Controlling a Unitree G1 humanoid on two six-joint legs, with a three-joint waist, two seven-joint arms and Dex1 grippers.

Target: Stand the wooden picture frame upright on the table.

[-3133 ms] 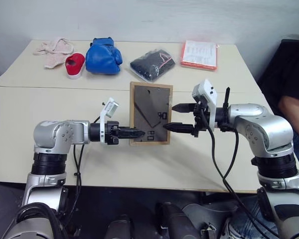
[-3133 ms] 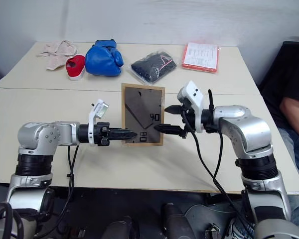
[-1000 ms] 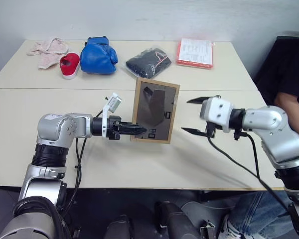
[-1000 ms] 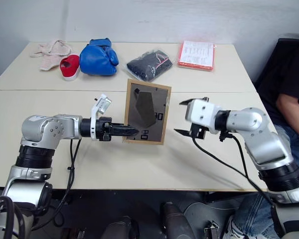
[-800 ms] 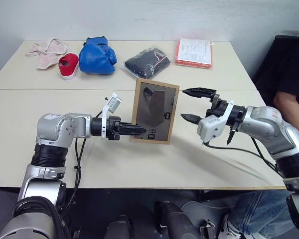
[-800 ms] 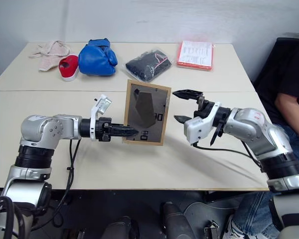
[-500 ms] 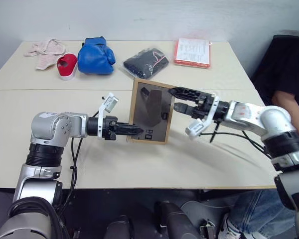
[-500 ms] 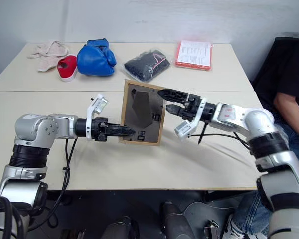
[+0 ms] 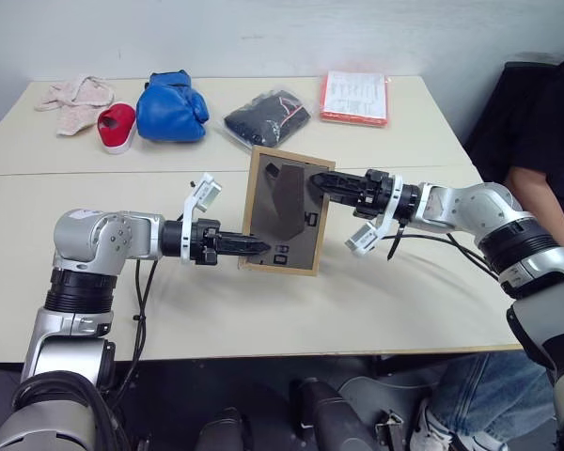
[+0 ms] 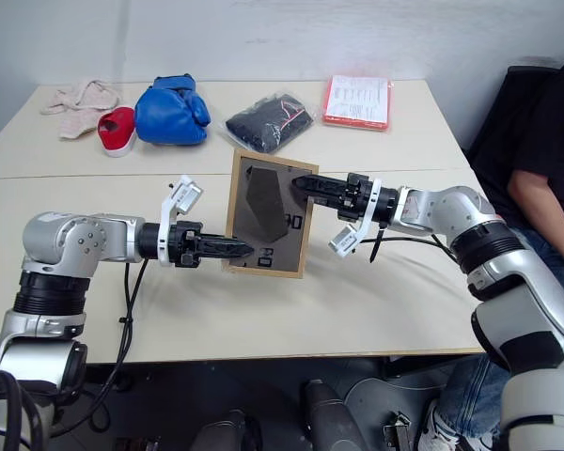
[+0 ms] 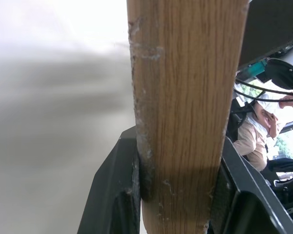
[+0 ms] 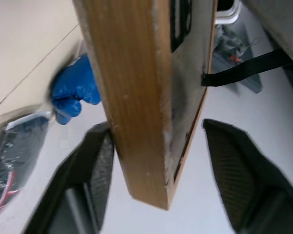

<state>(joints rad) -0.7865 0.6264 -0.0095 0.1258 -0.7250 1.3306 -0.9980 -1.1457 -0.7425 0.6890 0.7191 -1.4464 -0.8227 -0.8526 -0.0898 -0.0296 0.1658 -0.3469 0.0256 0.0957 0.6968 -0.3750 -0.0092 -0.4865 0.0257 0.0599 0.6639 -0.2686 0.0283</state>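
Observation:
The wooden picture frame is held tilted above the table, with its dark back panel and fold-out stand facing me. My left gripper comes in from the left, shut on the frame's lower left border. In the left wrist view the wood sits tight between both fingers. My right gripper reaches in from the right and straddles the frame's upper right border. In the right wrist view the border lies between the fingers, with a gap on the back-panel side.
Along the table's far edge lie a pink cloth, a red shoe, a blue boxing glove, a black packet and an orange-edged white packet. A person sits at the right end.
My right gripper swung in from the right, turned its fingers over the frame's upper right border and narrowed them. The left gripper kept its hold in place.

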